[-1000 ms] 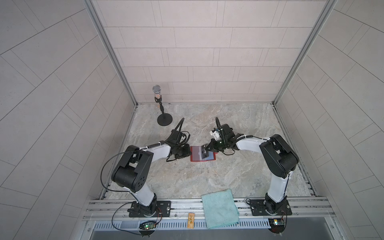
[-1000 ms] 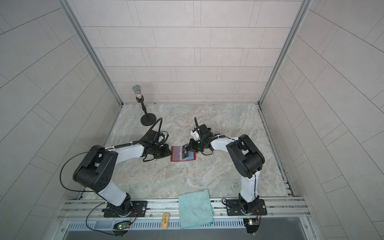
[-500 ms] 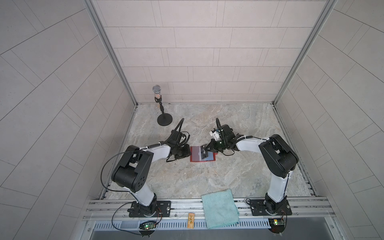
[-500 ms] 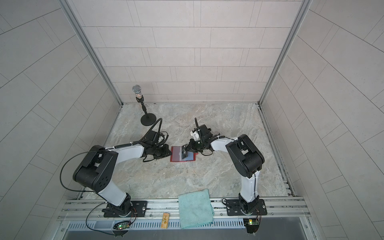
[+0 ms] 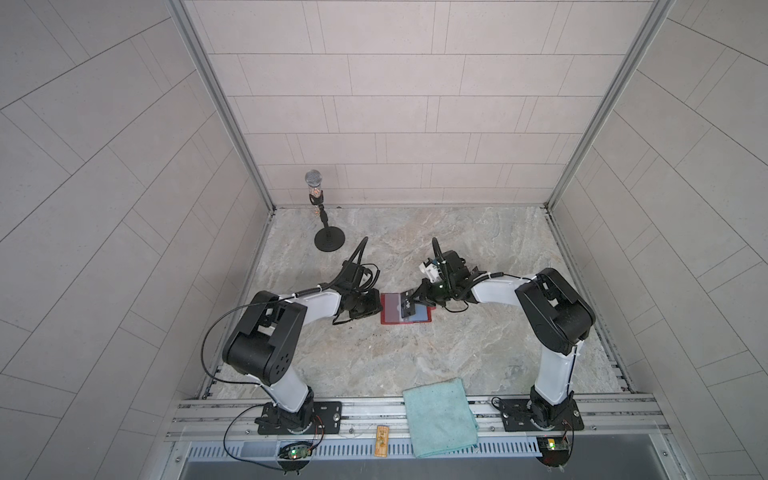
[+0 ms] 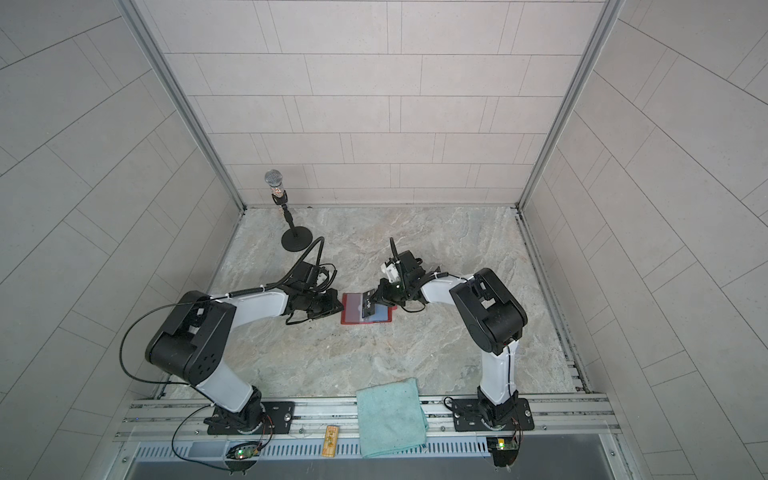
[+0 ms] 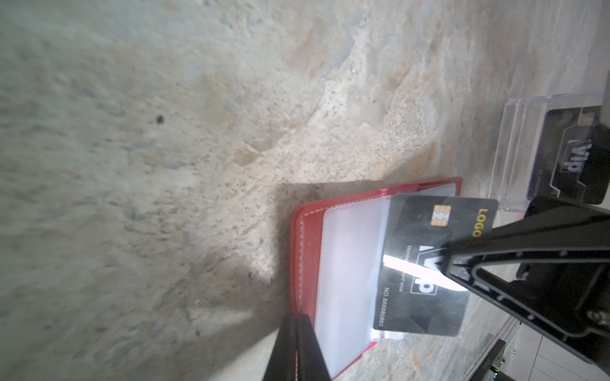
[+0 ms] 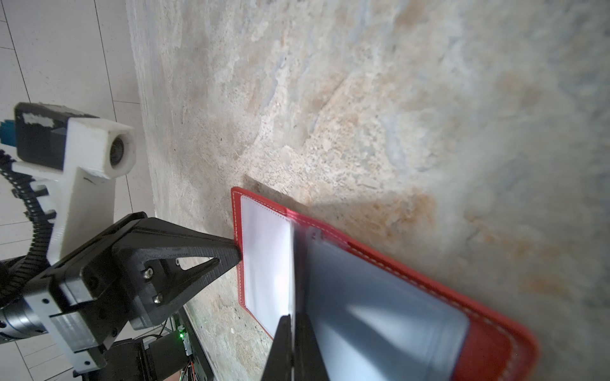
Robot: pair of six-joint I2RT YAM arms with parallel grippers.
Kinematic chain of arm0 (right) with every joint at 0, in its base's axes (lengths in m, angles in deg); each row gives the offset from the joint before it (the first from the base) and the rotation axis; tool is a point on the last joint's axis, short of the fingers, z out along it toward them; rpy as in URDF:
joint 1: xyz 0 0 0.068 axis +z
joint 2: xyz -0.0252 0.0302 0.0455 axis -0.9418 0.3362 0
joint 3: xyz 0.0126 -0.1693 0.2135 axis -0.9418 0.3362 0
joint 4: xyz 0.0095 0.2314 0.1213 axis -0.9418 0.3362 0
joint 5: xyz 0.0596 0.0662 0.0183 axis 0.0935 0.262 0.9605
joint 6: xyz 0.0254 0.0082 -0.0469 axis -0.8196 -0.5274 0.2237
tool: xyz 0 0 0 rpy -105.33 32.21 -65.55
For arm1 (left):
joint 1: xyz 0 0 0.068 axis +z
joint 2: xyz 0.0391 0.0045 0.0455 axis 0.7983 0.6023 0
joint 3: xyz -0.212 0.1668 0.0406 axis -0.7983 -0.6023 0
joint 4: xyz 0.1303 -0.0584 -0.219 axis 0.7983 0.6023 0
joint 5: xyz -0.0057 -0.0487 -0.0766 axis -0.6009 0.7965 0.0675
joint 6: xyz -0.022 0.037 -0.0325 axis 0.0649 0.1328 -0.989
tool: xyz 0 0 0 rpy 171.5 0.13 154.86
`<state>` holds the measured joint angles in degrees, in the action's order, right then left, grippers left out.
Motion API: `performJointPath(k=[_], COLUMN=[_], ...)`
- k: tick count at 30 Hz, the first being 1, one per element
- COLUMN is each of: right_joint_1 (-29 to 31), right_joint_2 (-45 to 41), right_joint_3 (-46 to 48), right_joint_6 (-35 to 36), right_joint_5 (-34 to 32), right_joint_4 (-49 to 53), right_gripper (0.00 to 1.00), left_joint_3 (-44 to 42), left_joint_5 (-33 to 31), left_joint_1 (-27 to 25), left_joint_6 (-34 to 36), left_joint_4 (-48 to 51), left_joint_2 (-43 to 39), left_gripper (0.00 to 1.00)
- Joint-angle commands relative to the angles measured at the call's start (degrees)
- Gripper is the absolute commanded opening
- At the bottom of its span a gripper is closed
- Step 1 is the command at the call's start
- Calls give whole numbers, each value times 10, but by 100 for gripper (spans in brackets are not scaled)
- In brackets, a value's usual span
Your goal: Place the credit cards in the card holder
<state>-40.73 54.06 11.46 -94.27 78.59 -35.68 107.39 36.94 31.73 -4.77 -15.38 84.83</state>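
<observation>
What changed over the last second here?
The right gripper moved the black card slightly left. The left gripper keeps its jaws shut on the edge of the open red leather-look card holder; the right gripper keeps the black VIP credit card pinched over its clear sleeves.

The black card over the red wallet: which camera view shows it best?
The left wrist view. There the black card shows its face: chip, gold LOGO, VIP lettering, held by the right gripper above the red wallet. The right wrist view shows it only edge-on; both top views show a small dark rectangle.
</observation>
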Motion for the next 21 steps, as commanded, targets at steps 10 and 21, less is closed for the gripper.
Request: performJointPath(k=[10, 21], right_joint_1=[5, 6], right_joint_2=[1, -4], right_joint_3=[22, 21], right_joint_6=[-6, 15], right_joint_5=[-20, -31], right_joint_4=[0, 24], right_gripper=[0, 0], left_joint_3=[-15, -21], left_joint_5=[-18, -26], left_joint_1=[1, 0], left_joint_6=[-10, -10], left_joint_4=[-3, -1], left_joint_2=[-17, -19], left_gripper=[3, 3])
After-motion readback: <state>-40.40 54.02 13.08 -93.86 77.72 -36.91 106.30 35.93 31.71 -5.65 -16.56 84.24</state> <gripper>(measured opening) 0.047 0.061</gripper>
